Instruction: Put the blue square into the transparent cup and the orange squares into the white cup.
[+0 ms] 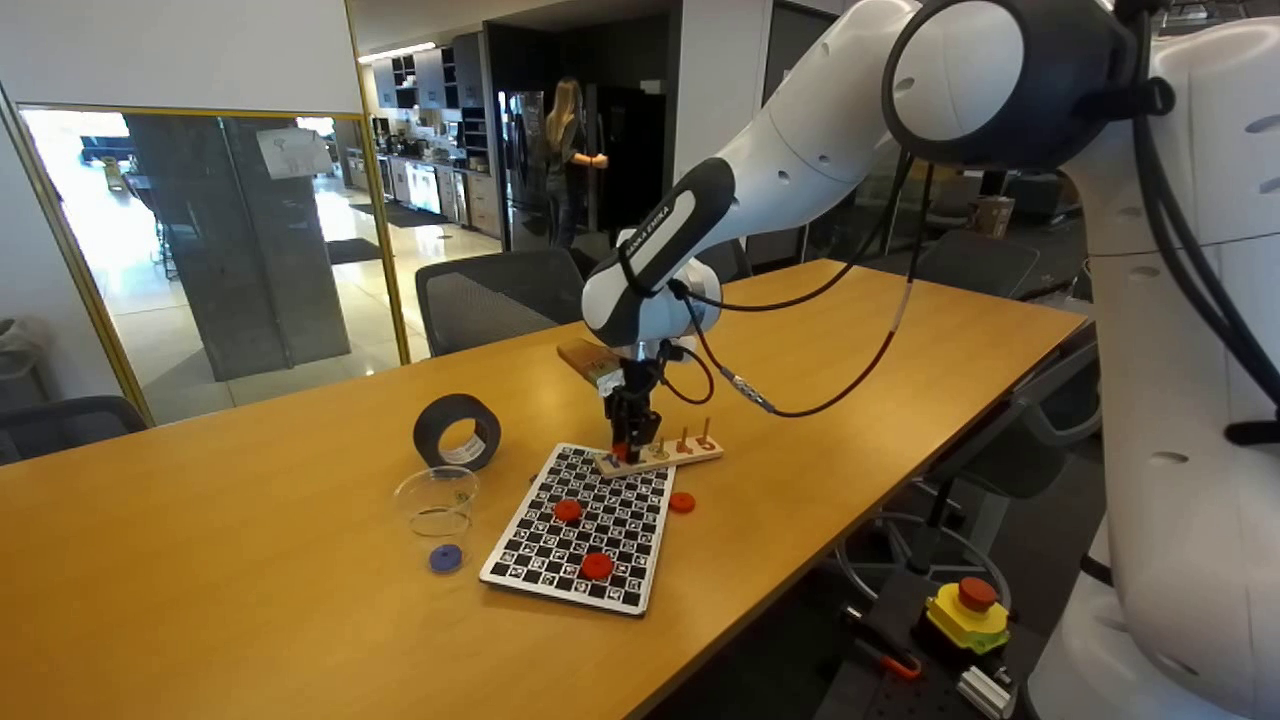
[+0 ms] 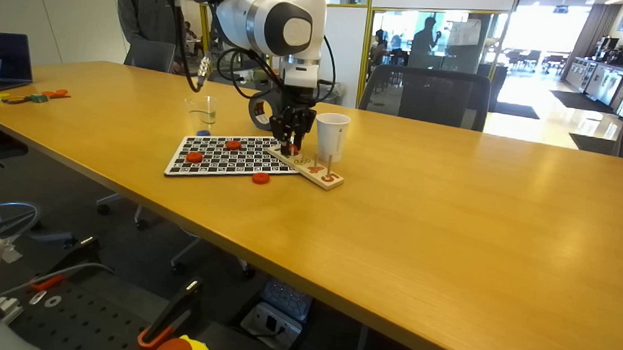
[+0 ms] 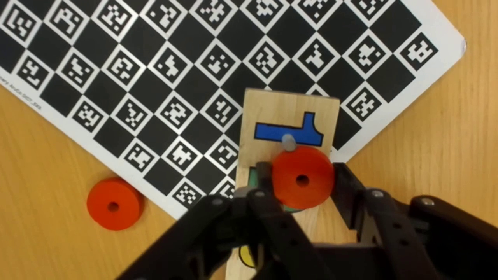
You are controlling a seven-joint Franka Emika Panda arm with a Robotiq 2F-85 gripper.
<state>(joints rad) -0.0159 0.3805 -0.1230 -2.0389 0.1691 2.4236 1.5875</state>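
While the long tan table [image 1: 250, 540] spreads out below, the white robot arm [image 1: 790, 150] bends down over it. The checkered board [image 1: 535, 550] lies flat on the table, and one end of the wooden number board [image 3: 272, 107] sits over its corner. The wrist view shows a big blue 1 [image 3: 270, 131] on that end. Both exterior views show the black tape roll [image 1: 457, 407], up on its edge, and the clear cup [image 1: 437, 500] near it. In an exterior view, the white cup [image 2: 333, 133] stands upright beside the number board. The wrist view shows none of these three. The pincer [image 3: 303, 175] is low over the number board, spread just as wide as the orange-red disc [image 3: 299, 165] it holds by both sides. Only the wrist view shows the round hole in that disc. Two more orange-red discs [image 1: 597, 566] lie on the checkered board, and one lies on the table just beside it. The blue disc [image 1: 445, 558] lies inside the clear cup.
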